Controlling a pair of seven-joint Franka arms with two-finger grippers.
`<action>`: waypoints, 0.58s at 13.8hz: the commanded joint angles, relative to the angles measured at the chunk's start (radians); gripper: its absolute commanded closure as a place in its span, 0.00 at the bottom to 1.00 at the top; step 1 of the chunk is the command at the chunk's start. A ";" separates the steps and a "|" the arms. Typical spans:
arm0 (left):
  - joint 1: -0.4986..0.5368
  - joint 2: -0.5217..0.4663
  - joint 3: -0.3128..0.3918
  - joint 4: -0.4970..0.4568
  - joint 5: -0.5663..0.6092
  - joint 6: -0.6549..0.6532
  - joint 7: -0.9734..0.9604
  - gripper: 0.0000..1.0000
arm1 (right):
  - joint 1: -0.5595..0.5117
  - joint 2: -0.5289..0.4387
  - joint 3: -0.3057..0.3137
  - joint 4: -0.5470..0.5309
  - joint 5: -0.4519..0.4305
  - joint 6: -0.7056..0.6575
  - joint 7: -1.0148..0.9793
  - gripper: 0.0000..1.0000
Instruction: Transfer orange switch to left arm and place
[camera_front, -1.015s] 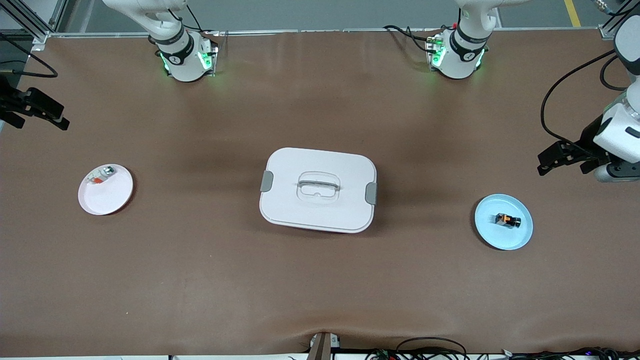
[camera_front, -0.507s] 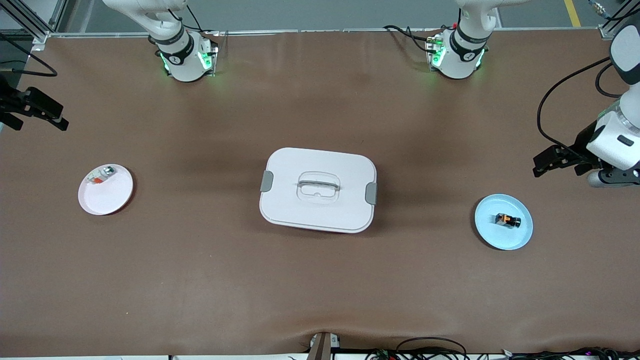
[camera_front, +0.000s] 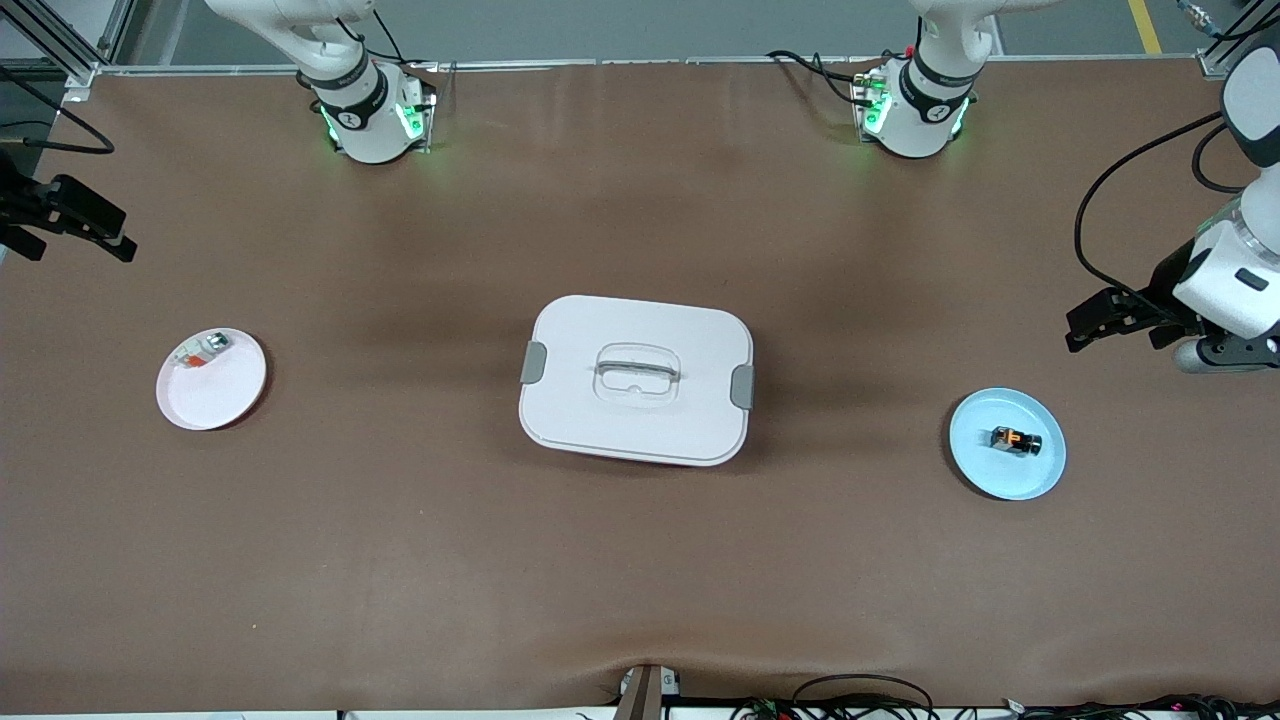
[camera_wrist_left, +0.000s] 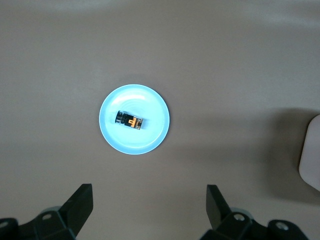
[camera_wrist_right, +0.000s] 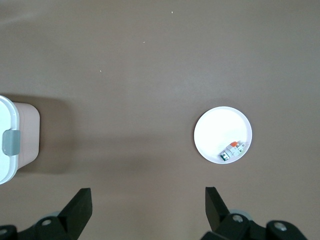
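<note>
A matte brown tabletop (camera_front: 400, 560), faintly wrinkled, is seen beneath both arms. At its centre sits the box (camera_front: 636, 379), smooth white plastic with rounded corners, grey clips and a recessed handle. At the box's three o'clock a glossy round blue plate (camera_front: 1040, 475) carries the orange switch (camera_front: 1016, 440), small, black and blocky. At nine o'clock a pale pink plate (camera_front: 215, 400) holds a small silver-white part (camera_front: 203, 351). The left tool (camera_front: 1095, 322) hangs released above bare tabletop near the blue plate; the right tool (camera_front: 75, 225) is spread wide at the tabletop's edge.
</note>
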 joint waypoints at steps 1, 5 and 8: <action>-0.081 0.001 0.055 0.023 -0.006 -0.045 0.009 0.00 | -0.012 -0.025 0.007 -0.024 -0.004 0.003 0.016 0.00; -0.170 0.000 0.141 0.031 -0.005 -0.046 0.009 0.00 | -0.010 -0.025 0.007 -0.024 -0.004 0.007 0.016 0.00; -0.162 0.001 0.141 0.032 -0.005 -0.046 0.009 0.00 | -0.010 -0.025 0.009 -0.025 -0.004 0.009 0.016 0.00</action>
